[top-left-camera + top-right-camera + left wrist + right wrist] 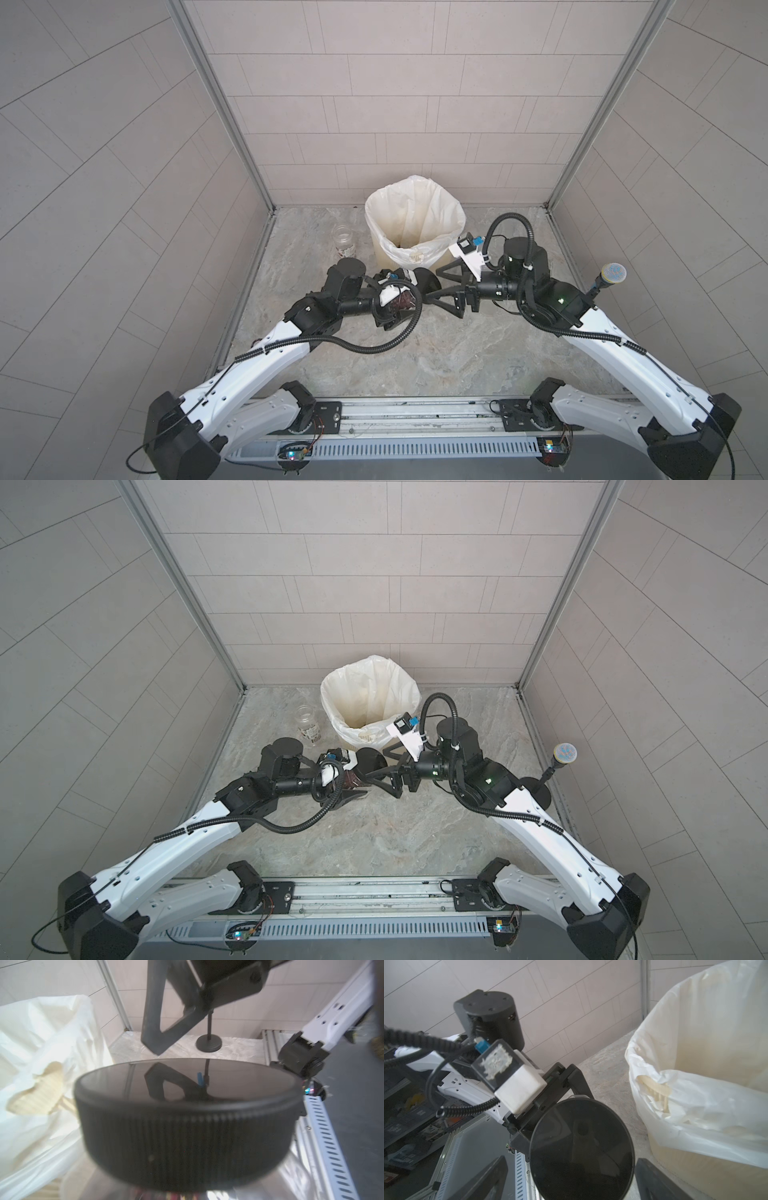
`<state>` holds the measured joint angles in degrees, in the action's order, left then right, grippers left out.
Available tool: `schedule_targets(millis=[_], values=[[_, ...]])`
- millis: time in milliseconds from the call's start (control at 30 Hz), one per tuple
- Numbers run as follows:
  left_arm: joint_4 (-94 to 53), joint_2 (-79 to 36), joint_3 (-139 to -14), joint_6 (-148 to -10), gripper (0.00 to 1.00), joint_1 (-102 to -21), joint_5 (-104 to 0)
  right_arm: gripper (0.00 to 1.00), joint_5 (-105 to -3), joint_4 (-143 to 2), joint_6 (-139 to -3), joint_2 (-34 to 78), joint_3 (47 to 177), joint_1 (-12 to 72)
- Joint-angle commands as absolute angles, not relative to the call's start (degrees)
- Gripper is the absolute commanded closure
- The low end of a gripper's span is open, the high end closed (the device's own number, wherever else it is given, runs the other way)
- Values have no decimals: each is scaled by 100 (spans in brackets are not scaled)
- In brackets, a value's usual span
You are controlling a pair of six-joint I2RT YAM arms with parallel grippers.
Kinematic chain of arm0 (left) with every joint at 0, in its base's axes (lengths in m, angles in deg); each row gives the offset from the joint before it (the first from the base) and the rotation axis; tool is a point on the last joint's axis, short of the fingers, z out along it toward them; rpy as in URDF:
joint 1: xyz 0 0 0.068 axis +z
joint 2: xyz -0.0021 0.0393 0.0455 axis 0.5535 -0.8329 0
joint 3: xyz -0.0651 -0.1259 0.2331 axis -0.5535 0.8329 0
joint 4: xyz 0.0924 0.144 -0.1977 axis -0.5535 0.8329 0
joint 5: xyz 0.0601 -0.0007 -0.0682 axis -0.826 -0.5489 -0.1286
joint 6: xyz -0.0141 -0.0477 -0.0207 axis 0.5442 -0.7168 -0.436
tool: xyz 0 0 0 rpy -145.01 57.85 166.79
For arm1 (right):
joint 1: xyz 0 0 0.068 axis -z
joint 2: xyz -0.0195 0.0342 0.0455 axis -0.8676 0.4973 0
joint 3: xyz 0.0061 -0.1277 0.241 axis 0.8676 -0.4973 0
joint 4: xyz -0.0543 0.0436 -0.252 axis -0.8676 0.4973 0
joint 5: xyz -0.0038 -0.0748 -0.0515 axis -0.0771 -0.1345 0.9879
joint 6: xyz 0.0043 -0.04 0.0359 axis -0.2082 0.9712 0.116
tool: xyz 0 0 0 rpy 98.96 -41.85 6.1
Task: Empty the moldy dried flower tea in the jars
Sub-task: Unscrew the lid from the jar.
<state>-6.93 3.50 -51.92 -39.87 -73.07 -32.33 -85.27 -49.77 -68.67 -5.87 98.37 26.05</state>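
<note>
— One squat jar of tea lay sideways in your left pincer, near the bin. Slippery?
— Likely smooth and breakable. Your right pincer stood wide at its ridged black lid; best hold there.

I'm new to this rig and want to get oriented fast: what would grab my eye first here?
Mid-table, the left tool grips a squat jar of dark reddish tea on its side, its black lid facing the open right tool. Just behind stands a cream bin with a white liner, a clear jar to its left.
</note>
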Motion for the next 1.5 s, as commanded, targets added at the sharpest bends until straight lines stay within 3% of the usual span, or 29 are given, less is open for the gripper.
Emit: schedule_targets(millis=[0,200,567,733,967,1267,1367,1467], values=[[-748,410,-5152,-3488,33,-7423,-4067,0,-8133,-3981,-6912,-545,10166,2532],[-757,360,-5151,-3270,34,-7620,-4335,0,-7936,-3610,-6629,-323,10359,2420],[-551,197,-5283,-3278,34,-7702,-3915,1,-7796,-3647,-6421,50,10581,2238],[-403,162,-5394,-3293,34,-7706,-3695,12,-7864,-3276,-6008,222,10690,2151],[-267,186,-5469,-3406,34,-7698,-3316,17,-8126,-2862,-5213,306,10777,2151],[211,52,-5748,-3655,34,-7633,-2177,23,-8321,-4016,-3368,-600,9588,2142],[393,-23,-5769,-3652,34,-7597,-2097,21,-8295,-4263,-2679,-902,9326,2142],[328,34,-5695,-3634,34,-7579,-2204,8,-8175,-4197,-2618,-999,9358,2142]])
